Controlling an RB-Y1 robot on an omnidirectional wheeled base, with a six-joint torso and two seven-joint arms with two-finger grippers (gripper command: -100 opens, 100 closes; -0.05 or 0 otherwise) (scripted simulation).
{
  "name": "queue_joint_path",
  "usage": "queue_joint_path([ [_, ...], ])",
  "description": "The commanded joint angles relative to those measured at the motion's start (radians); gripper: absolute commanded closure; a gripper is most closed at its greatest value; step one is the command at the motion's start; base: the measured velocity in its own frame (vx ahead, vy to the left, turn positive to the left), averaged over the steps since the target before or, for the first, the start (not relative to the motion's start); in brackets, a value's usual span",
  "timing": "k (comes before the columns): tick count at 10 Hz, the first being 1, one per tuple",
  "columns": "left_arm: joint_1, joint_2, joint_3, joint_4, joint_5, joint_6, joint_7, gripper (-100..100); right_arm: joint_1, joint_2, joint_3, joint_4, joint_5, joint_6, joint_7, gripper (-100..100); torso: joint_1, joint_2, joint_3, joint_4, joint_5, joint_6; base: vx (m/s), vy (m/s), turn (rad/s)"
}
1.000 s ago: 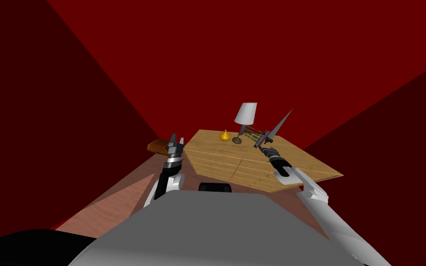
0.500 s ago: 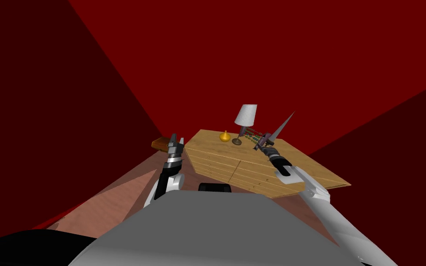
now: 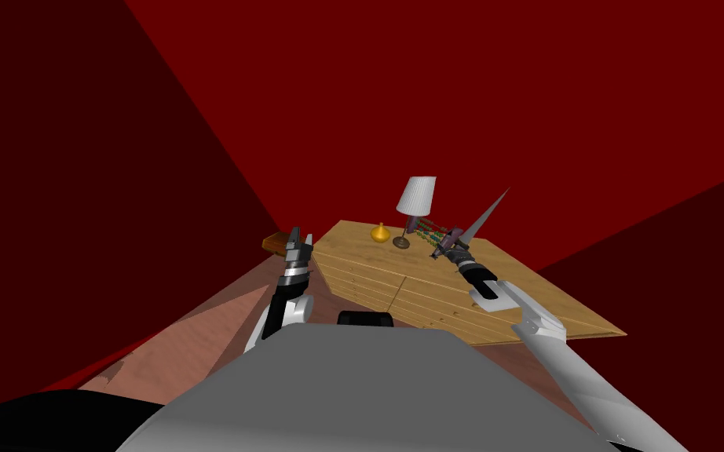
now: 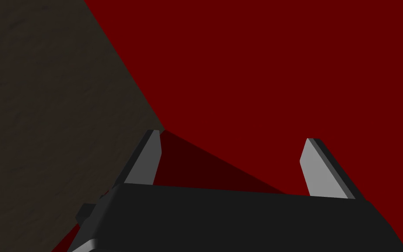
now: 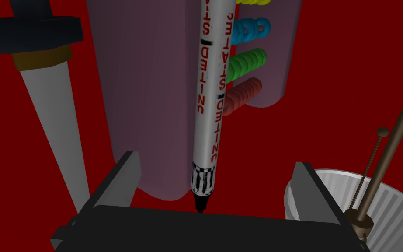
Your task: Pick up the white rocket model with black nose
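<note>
1. Our right gripper (image 5: 216, 159), at 1 o'clock over the dresser (image 3: 368, 263), straddled the rocket (image 5: 209, 100), fingers (image 5: 128, 175) spread clear of it.
2. Squeezing and lifting remained; left gripper (image 4: 233, 135) unclenched at 11 o'clock.

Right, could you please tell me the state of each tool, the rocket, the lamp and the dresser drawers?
Right tool: open, fingers either side of the rocket, not touching it.
Left tool: open, empty.
Rocket: between the right tool's fingers, not gripped, black nose toward the tool's body.
Lamp: upright on the dresser.
Dresser: drawers shut.
</note>
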Motion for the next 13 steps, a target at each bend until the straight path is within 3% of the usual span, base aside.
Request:
queue_joint_path([
  [1,0.0,0.0,0.0,0.0,0.0,0.0,0.0,0,0.0,0.0,0.0,0.0,0.0,0.0,0.0,-100,0.0,0.0,0.0,0.0,0.0,0.0,0.0,0.0,0.0],
  [2,0.0,0.0,0.0,0.0,0.0,0.0,0.0,0,0.0,0.0,0.0,0.0,0.0,0.0,0.0,100,0.001,0.001,0.0,0.0,0.0,0.0,0.0,0.0,0.0],
  [6,0.0,0.0,0.0,0.0,0.0,0.0,0.0,0,0.0,0.0,0.0,0.0,0.0,0.0,0.0,100,0.002,0.001,0.001,0.0,0.001,0.0,0.0,0.0,0.0],
  [8,0.0,0.0,0.0,0.0,0.0,0.0,0.0,0,-0.016,0.012,-0.008,0.023,-0.009,0.012,0.007,-100,0.002,0.001,0.001,0.0,0.001,0.0,-0.041,0.053,-0.058],
  [13,0.0,0.0,0.0,0.0,0.0,0.0,0.0,0,-0.082,0.048,-0.05,0.105,-0.033,0.059,0.034,-100,0.016,0.005,0.003,0.001,0.004,0.0,-0.076,0.2,-0.097],
])
